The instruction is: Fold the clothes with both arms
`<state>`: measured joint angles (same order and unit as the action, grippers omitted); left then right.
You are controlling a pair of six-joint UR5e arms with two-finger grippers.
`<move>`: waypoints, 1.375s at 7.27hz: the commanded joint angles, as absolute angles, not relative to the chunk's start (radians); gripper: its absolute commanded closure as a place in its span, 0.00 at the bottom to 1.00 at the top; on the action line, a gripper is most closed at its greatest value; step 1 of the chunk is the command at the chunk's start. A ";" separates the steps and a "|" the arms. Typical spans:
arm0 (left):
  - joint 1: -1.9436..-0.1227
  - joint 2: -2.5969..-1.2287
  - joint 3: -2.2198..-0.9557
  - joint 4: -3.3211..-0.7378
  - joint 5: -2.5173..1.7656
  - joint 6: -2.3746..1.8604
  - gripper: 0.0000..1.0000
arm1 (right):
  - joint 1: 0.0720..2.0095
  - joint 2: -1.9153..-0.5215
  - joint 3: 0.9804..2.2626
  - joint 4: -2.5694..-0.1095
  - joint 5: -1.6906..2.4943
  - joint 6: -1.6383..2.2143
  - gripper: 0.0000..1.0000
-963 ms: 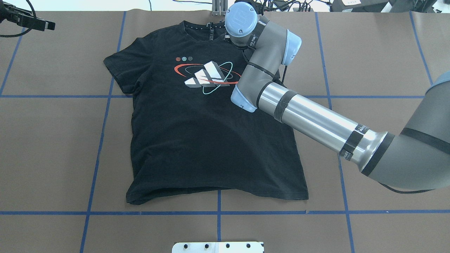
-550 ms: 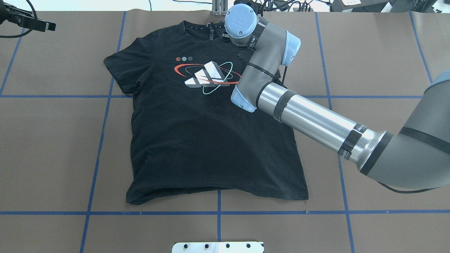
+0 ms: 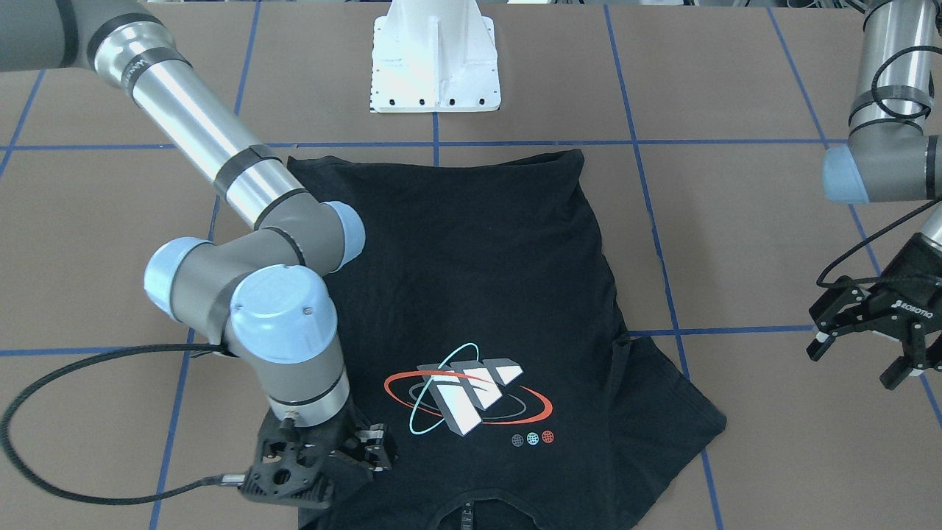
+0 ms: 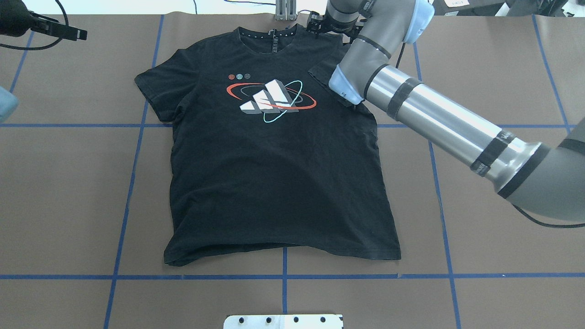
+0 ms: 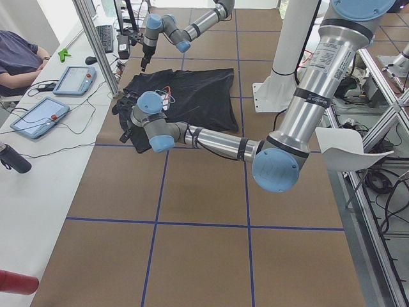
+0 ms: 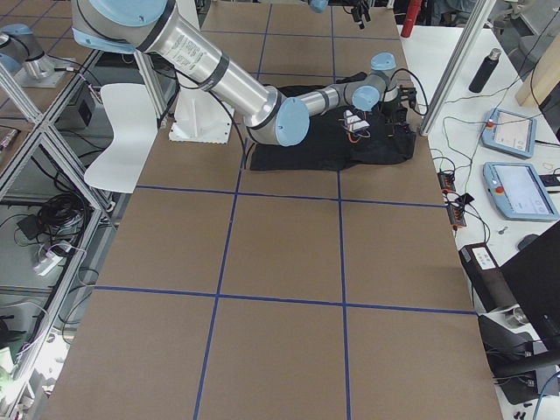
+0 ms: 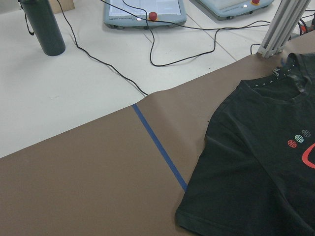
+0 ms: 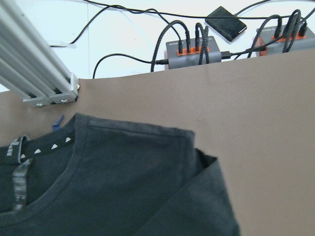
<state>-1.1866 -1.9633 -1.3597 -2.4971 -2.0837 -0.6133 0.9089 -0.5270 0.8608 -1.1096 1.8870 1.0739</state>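
1. The right arm (image 4: 434, 114) has swung up and away from the collar. Its end effector (image 3: 353, 456) now sits above the T-shirt (image 4: 274, 173) shoulder; it's spread, not pinching.
2. The left end effector (image 3: 857, 361) is spread and off the cloth, and has nudged inward.
3. The T-shirt lies flat on the counter (image 4: 493, 68), graphic up, with the sleeve there folded inward. I read this as letting go after folding the sleeve.

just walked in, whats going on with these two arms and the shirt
A two-armed robot is folding a black T-shirt, which lies graphic side up on the brown table. The right arm reaches to the shoulder beside the collar, and its pincer is raised above the cloth, where the sleeve lies folded in over the shirt. It is open and grips nothing. The left pincer hangs open over bare table, touching nothing. The shirt's body is not yet folded.
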 commanded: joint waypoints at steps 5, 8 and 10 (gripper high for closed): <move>-0.961 -2.106 -1.021 -2.656 -1.725 -0.735 0.00 | 1.139 -1.128 1.561 -1.356 2.120 0.557 0.00; -0.893 -2.115 -0.971 -2.684 -1.657 -0.855 0.16 | 1.158 -1.158 1.580 -1.351 2.155 0.545 0.00; -0.879 -2.115 -0.968 -2.684 -1.654 -0.891 0.37 | 1.158 -1.158 1.580 -1.351 2.154 0.545 0.00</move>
